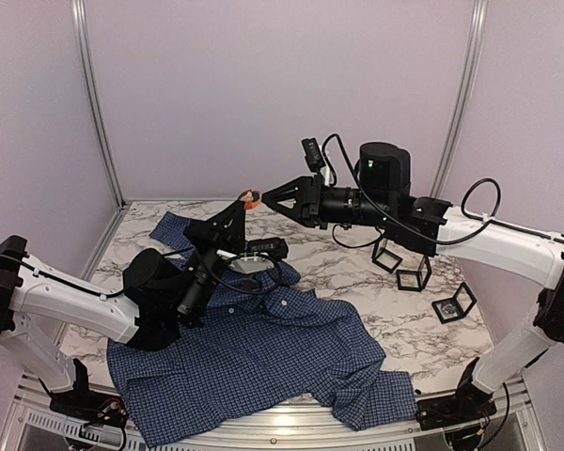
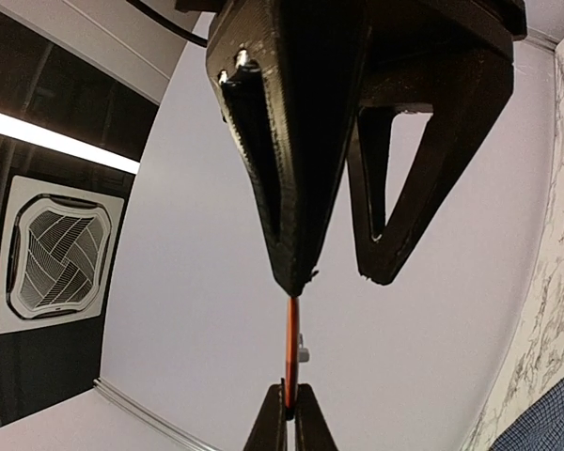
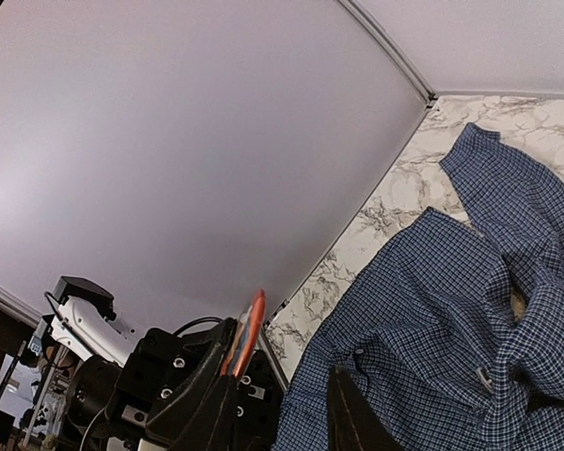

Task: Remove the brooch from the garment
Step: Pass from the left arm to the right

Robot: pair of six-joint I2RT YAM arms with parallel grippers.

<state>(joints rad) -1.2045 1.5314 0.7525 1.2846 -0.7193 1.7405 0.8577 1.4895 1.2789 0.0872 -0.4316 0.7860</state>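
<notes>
Brooch (image 2: 290,349) edge-on (face hidden), clamped in left hand (image 2: 289,412), clear of garment (image 1: 263,357); right hand (image 2: 336,278) fingers apart beside it.

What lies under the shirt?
Only the marble table shows around the shirt; anything beneath the cloth is covered. The brooch is not there: the left fingers hold it in the air.

brooch (image 2: 290,352) seemingly edge-on, face hidden, garment (image 2: 545,425) cropped

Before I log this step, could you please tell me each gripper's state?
Left gripper: closed, holding the brooch.
Right gripper: open beside the brooch, holding nothing.
</notes>
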